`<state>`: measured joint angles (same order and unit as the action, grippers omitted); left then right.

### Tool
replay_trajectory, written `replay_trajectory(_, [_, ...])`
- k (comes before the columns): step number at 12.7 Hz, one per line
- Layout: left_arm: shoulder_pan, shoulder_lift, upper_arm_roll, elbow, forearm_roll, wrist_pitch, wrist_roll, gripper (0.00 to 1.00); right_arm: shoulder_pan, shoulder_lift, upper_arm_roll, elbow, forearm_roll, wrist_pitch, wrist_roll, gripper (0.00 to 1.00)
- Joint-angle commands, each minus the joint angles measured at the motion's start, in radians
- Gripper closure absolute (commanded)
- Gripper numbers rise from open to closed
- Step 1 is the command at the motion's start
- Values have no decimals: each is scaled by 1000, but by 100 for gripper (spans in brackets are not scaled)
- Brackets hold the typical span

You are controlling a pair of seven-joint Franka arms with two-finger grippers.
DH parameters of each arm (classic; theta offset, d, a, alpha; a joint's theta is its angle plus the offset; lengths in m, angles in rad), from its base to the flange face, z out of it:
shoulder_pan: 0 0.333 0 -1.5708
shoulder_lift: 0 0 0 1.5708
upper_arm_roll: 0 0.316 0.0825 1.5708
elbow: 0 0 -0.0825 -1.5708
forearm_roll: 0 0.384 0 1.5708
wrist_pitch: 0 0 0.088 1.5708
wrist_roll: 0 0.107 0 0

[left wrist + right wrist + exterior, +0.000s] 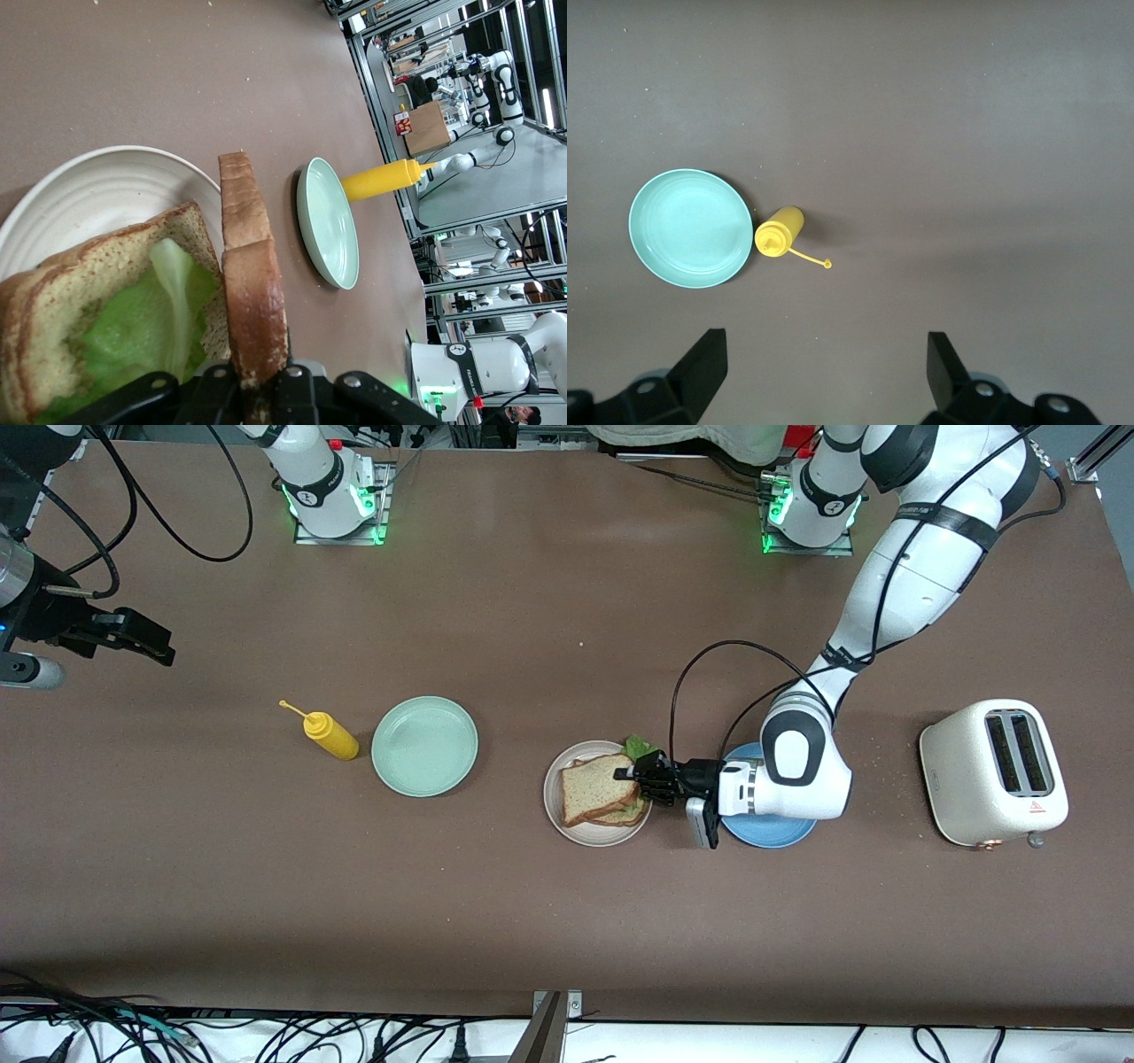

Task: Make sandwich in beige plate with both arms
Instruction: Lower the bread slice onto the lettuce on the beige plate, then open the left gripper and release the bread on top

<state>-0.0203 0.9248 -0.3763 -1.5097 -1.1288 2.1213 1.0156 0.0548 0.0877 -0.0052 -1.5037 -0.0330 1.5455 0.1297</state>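
The left end effector [640, 778] is pinching the top bread slice [251, 283] over the lettuce [146, 328] on the beige plate [555, 802], mid-counter; it should lower flat before releasing. The right end effector [142, 638] is waiting wide open, empty.

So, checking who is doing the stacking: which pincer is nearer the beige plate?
Left. The left pincer is over the beige plate, shut on the top bread slice. The right pincer waits open at the right arm's end of the table.
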Motion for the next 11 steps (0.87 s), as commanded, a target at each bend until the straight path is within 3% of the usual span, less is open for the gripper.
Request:
replay_trajectory(1, [-1, -18, 16, -3, 17, 5, 20, 0, 7, 3, -12, 7, 22, -1, -16, 0])
replay_trajectory(6, [10, -61, 36, -9, 23, 5, 14, 0, 7, 3, -12, 7, 24, 2, -16, 0])
replay_trajectory(11, [14, -158, 54, -4, 234, 2, -187, 0, 5, 3, -13, 7, 24, 2, -18, 0])
